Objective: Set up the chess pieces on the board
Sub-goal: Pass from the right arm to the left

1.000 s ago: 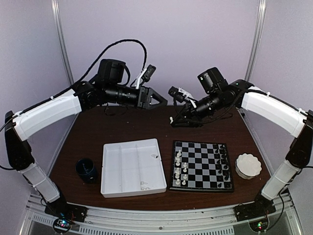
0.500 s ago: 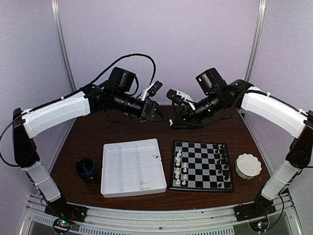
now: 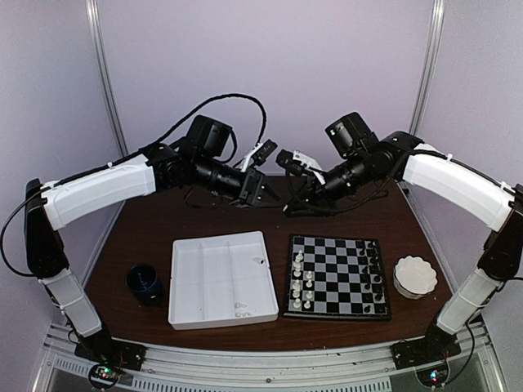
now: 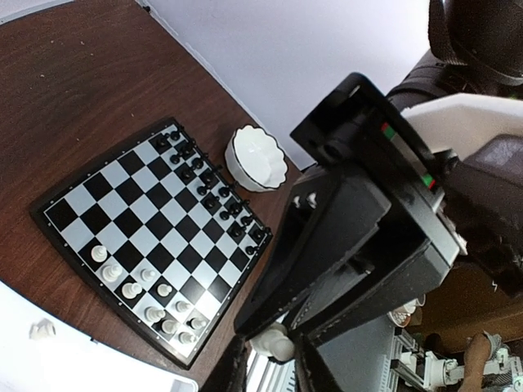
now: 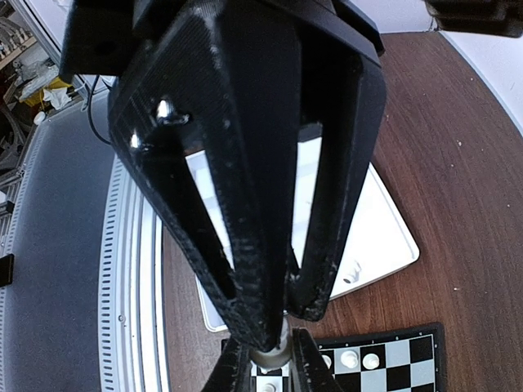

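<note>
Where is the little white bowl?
In the top view, the small white scalloped bowl sits far right, just beside the black-and-white checkered chessboard.

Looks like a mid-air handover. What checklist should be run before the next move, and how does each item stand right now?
1. White piece sits between the right gripper's fingers: ok.
2. Left gripper closed firmly on it: cannot tell.
3. Board has free squares on white's side: ok.
4. Both grippers well away from the black pieces standing on the board: ok.
</note>
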`<control>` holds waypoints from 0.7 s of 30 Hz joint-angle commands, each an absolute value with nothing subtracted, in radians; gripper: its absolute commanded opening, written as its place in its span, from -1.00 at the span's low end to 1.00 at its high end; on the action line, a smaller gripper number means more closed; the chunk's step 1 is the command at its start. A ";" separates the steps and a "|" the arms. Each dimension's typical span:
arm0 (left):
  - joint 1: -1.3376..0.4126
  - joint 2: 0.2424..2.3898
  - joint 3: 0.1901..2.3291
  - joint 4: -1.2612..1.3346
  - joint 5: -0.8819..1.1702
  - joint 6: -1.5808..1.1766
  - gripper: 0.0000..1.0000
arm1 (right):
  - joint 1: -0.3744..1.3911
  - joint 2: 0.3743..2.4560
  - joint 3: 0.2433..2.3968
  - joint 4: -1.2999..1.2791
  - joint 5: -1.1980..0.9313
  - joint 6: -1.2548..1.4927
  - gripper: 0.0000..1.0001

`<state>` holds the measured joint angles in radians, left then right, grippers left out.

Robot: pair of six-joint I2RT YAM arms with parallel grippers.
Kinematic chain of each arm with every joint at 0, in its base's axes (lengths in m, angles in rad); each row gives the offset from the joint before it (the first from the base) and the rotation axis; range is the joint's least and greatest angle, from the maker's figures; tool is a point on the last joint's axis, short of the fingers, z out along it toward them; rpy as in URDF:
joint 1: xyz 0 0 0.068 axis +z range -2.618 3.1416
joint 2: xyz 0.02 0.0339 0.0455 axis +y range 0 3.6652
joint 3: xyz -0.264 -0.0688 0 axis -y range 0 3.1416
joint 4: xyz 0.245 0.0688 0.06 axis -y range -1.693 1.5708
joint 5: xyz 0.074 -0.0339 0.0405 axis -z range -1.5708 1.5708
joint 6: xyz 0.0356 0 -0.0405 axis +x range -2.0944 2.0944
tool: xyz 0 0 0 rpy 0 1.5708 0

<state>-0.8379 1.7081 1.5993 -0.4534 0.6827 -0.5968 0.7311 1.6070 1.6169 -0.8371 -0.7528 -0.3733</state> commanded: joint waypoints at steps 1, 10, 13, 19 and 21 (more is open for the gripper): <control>-0.842 1.727 1.628 -0.394 0.704 -0.600 -0.61 | 0.744 1.605 1.646 -0.847 -0.741 -0.391 -0.88; -0.844 1.741 1.629 -0.387 0.716 -0.593 -0.86 | 0.744 1.606 1.643 -0.847 -0.731 -0.393 -0.88; -0.844 1.746 1.630 -0.388 0.695 -0.579 -0.89 | 0.743 1.602 1.640 -0.850 -0.719 -0.393 -0.75; -0.844 1.791 1.677 -0.427 0.621 -0.496 -0.90 | 0.681 1.529 1.600 -0.920 -0.713 -0.439 -0.24; -0.844 1.816 1.703 -0.452 0.592 -0.461 -0.90 | 0.633 1.490 1.574 -0.974 -0.720 -0.464 -0.15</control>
